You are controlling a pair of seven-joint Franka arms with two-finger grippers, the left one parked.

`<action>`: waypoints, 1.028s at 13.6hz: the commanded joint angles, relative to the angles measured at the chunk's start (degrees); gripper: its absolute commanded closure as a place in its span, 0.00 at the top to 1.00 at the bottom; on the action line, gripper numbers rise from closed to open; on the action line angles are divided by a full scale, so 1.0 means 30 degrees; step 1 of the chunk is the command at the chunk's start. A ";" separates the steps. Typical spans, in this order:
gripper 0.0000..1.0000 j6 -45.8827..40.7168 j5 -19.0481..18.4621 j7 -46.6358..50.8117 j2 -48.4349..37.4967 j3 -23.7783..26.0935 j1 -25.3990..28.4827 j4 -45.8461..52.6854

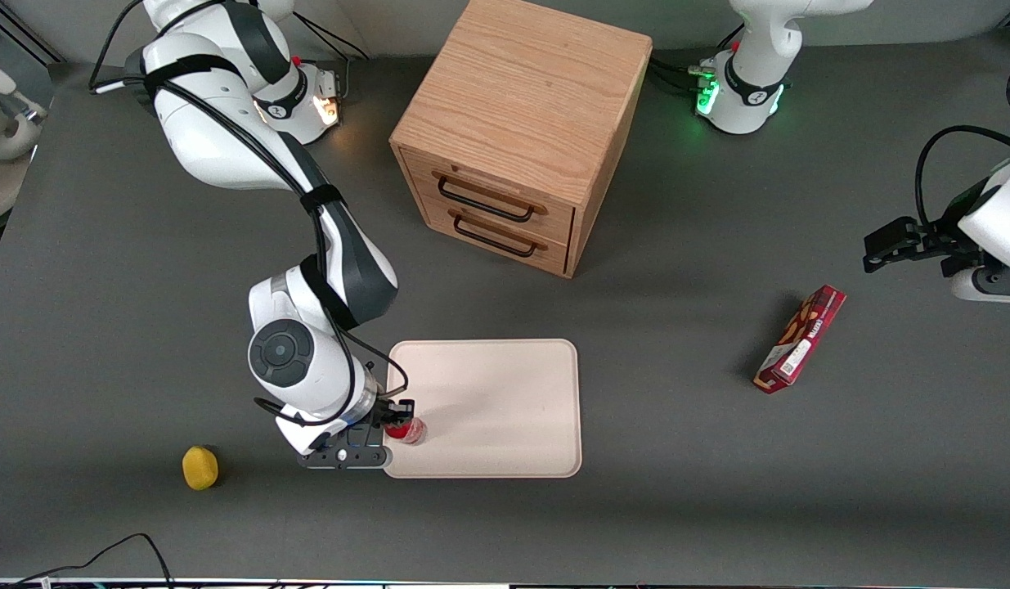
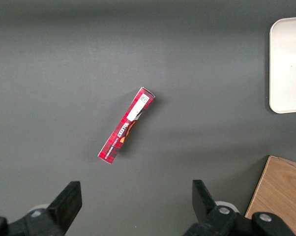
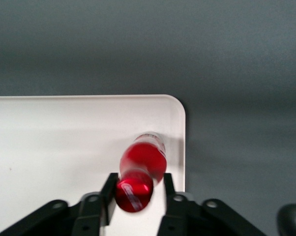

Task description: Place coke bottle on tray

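Observation:
The coke bottle (image 1: 408,429) is small and red with a red cap. It stands tilted between the fingers of my right gripper (image 1: 397,417), over the corner of the tray (image 1: 496,393) that is nearest the front camera and toward the working arm's end. In the right wrist view the gripper (image 3: 138,177) is opening around the bottle (image 3: 143,160). Its cap leans against one finger, and the cream-white tray (image 3: 64,137) lies under it. I cannot tell whether the bottle's base touches the tray. The tray's edge also shows in the left wrist view (image 2: 288,64).
A wooden two-drawer cabinet (image 1: 521,131) stands farther from the front camera than the tray. A long red snack box (image 1: 801,338) lies toward the parked arm's end and also shows in the left wrist view (image 2: 126,125). A yellow lemon (image 1: 199,467) lies near the gripper, toward the working arm's end.

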 commanded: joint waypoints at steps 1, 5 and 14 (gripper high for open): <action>1.00 -0.0115 0.0324 0.0295 0.0218 -0.0025 0.0073 0.0851; 1.00 -0.2192 0.0177 -0.0056 -0.1651 -0.0055 -0.0626 0.0735; 1.00 -0.0095 0.0382 -0.3451 -1.3511 0.0267 -0.5049 -1.3048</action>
